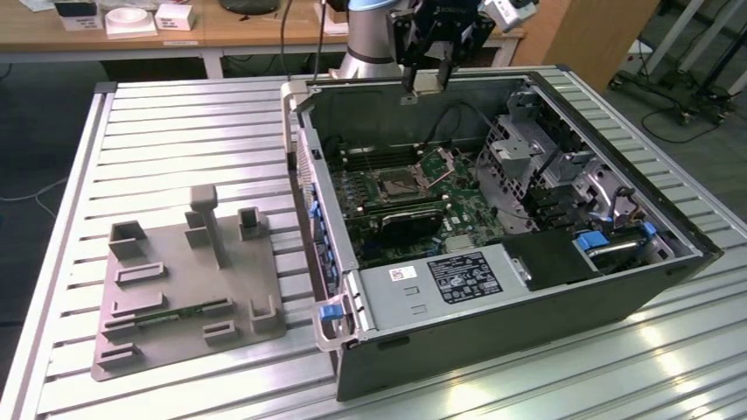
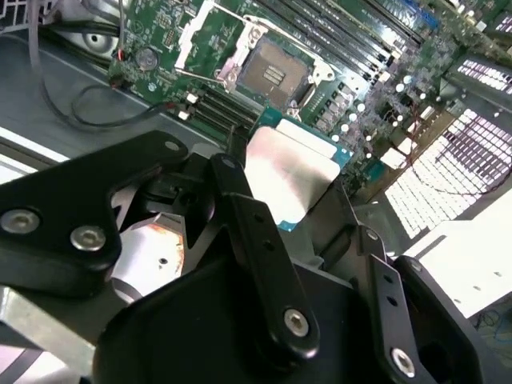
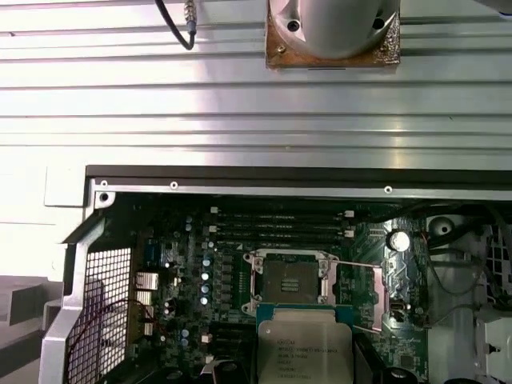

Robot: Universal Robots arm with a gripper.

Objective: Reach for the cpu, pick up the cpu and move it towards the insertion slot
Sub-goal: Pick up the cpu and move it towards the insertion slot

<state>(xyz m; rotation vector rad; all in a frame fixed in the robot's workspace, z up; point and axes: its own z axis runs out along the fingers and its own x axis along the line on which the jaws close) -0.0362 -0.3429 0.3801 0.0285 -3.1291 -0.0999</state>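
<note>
My gripper [image 1: 428, 79] hangs above the back rim of the open computer case [image 1: 653, 289], shut on the cpu [image 1: 426, 85], a small silvery square chip. In the second wrist view the cpu [image 2: 292, 170] sits clamped between the two black fingers [image 2: 240, 200], its metal top showing. The first wrist view shows the cpu [image 3: 304, 348] in the foreground over the motherboard. The insertion slot [image 1: 391, 185] lies below inside the case, a dark square socket with a silver frame swung open. In both wrist views the insertion slot [image 2: 272, 74] [image 3: 290, 282] is uncovered, a short way from the chip.
A grey fixture plate [image 1: 187, 289] with upright blocks and a green memory stick [image 1: 175, 313] lies on the slatted metal table at the exterior view's left. Inside the case are memory slots [image 3: 280, 228], cables, a drive cage and a labelled grey box [image 1: 450, 278].
</note>
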